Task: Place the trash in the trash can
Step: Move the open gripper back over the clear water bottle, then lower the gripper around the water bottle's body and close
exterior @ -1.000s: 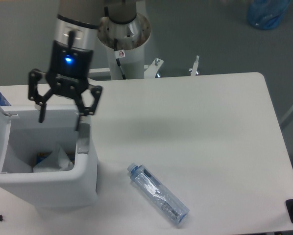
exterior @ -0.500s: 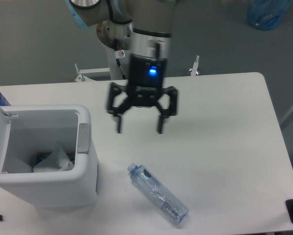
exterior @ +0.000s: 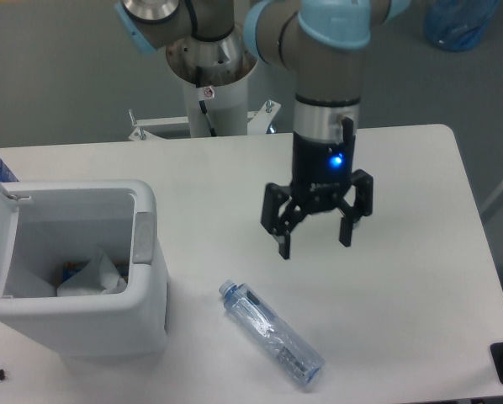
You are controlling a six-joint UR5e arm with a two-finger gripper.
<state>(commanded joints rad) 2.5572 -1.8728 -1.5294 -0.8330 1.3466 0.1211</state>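
Hovering released, empty claw (exterior: 315, 238) sits above worktop (exterior: 403, 185), near bottle (exterior: 271, 334). Paper wad (exterior: 92, 273) already inside trash can (exterior: 145, 240); bottle left, lying on worktop approx. beside can.

One trash can (exterior: 108, 324) sits at the table's (exterior: 403, 168) left edge, with one crumpled paper wad (exterior: 90, 276) inside it. One crushed plastic bottle (exterior: 272, 335) lies near the front edge. One gripper (exterior: 315, 240) hangs above the table. One blue bag (exterior: 460, 21) lies beyond the far right corner.
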